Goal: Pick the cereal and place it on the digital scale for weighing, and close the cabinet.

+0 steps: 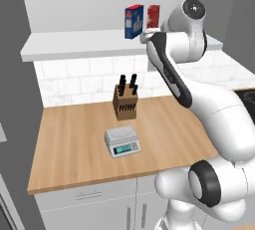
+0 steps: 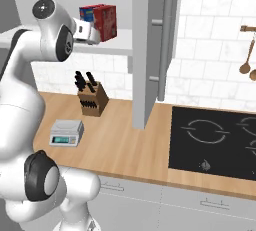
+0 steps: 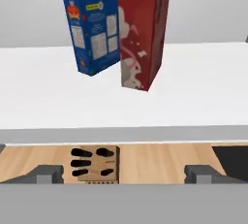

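The cereal (image 3: 143,34) is a tall red box standing upright on the white shelf (image 3: 193,87) of the open cabinet, just right of a blue box (image 3: 94,31). It also shows up in the left base view as the cereal (image 1: 153,16) and in the right base view as the cereal (image 2: 106,21). My gripper (image 3: 123,173) is open and empty, held at the shelf's front edge, short of the cereal. The digital scale (image 1: 122,141) sits on the wooden counter below with nothing on it. One grey cabinet door (image 2: 150,50) with a bar handle stands swung open.
A knife block (image 1: 125,102) stands on the counter behind the scale, under the shelf. A black cooktop (image 2: 220,142) lies to the right. Wooden utensils (image 2: 246,50) hang on the tiled wall. White drawers (image 1: 89,194) run under the counter.
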